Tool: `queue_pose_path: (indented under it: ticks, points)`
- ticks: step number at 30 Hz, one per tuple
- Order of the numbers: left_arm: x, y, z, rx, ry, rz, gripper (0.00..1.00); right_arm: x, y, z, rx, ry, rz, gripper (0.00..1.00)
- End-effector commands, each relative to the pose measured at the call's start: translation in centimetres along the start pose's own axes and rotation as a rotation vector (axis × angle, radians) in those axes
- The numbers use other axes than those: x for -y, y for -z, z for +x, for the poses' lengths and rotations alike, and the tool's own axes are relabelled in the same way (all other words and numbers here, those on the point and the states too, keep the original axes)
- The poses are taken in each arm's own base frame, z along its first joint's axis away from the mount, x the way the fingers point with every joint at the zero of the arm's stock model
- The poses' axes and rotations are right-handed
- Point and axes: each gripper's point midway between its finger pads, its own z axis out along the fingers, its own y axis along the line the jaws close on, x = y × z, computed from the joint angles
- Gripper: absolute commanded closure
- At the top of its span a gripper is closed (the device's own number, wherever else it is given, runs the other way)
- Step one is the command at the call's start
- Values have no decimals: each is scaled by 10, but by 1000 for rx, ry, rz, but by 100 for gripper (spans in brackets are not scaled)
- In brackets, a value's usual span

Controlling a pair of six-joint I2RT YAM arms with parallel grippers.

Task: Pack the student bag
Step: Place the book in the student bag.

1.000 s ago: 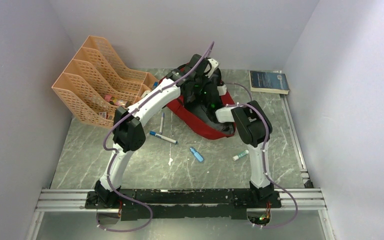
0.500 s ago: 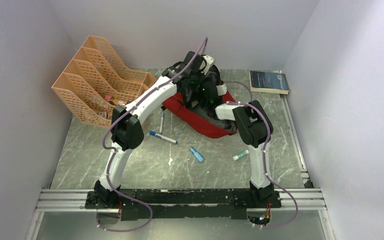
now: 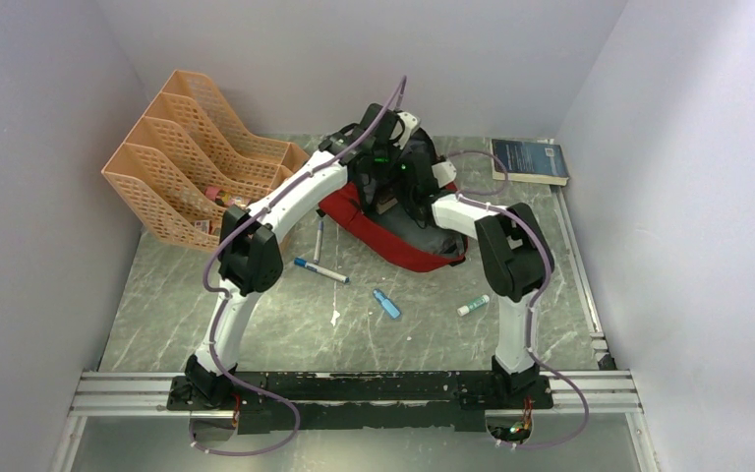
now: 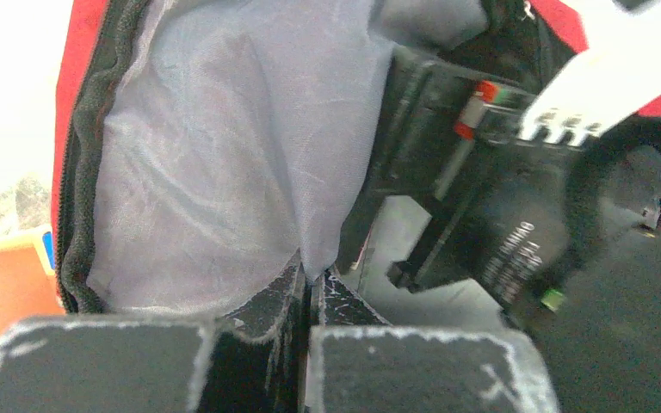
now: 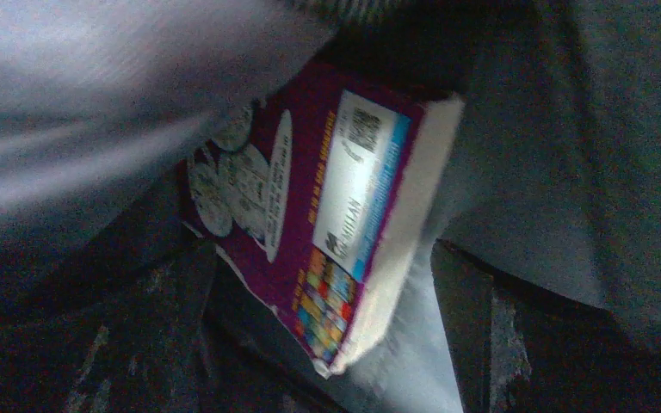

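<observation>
Student bag [image 3: 393,248], dark red, grey-lined mouth agape — we see left gripper [image 4: 305,288] pinching lining, right gripper [image 5: 318,292] spread astride book [image 5: 310,198], cramped inside

The student bag [image 3: 394,248] lay toward the far middle of the worktop, a large soft dark-red backpack slumped on its side. Its black zipper [image 4: 82,189] stood undone and the mouth gaped, showing creased grey lining [image 4: 224,155]. Inside, against the lining, a purple-covered book [image 5: 327,224] sat tilted.
</observation>
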Motion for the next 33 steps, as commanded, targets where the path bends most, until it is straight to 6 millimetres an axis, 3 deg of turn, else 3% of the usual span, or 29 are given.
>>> queue_pose_path:
  ticks: [1, 9, 15, 16, 19, 21, 24, 29, 33]
  points:
    - [5, -12, 6, -8, 14, 16, 95, 17, 27, -12, 17, 65, 62, 1]
    - [12, -18, 13, -20, 11, 52, 95, 20, 79, -28, 18, 104, 79, 1]
    - [16, -17, 18, -5, -2, 74, 95, 4, 130, -65, 100, 201, 12, 1]
    - [18, -17, 20, -6, -4, 87, 92, 3, 137, -72, 122, 216, 12, 1]
    - [23, -18, 29, -13, -1, 109, 66, 3, 162, -99, 218, 230, 11, 1]
    - [27, -18, 33, -21, 7, 128, 55, 12, 171, -117, 278, 219, 29, 1]
    - [31, -12, 36, -26, 40, 146, 43, 35, 173, -141, 318, 179, 84, 1]
    - [33, 19, 32, 40, 98, 168, 25, 85, 162, -180, 340, 49, 189, 1]
    - [25, 46, 24, 111, 98, 144, 21, 117, 143, -204, 368, -38, 276, 1]
